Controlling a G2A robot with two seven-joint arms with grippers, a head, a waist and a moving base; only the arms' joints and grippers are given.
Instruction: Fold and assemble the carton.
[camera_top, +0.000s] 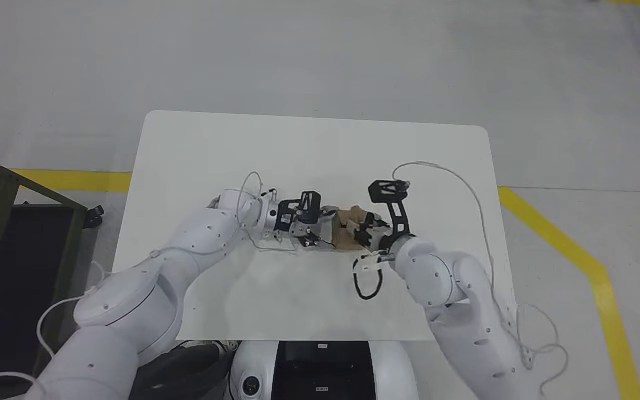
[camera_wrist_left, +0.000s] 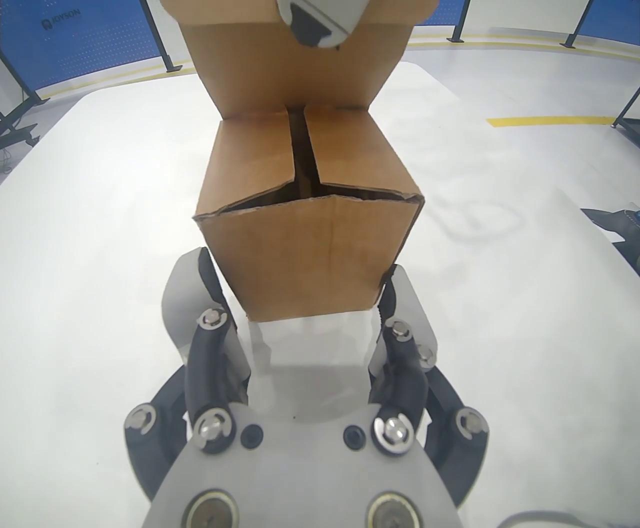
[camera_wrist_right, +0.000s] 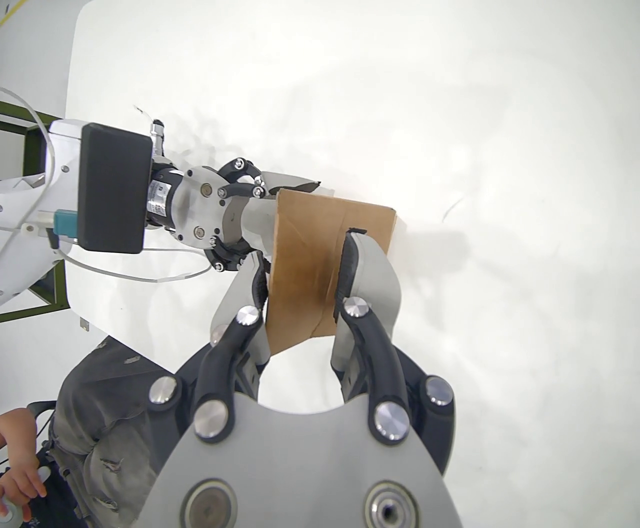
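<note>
Brown cardboard carton (camera_wrist_left: 310, 250) looks light, crushable, best gripped across its walls; left fingers (camera_wrist_left: 210, 285) open around it, right fingers (camera_wrist_right: 350, 270) spread astride its raised flap (camera_wrist_left: 295, 65).

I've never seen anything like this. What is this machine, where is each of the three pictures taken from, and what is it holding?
It is a two-armed robot working at a white table. The top view looks down from a camera above its arms. The other two come from a camera on each wrist, so you look along that arm's grasping part, called an end effector. The one thing it handles is a small brown cardboard carton, half assembled: two flaps are folded in and one flap stands up. The left end effector is opening its two fingers around the carton's body. The right end effector is at the raised flap.
</note>
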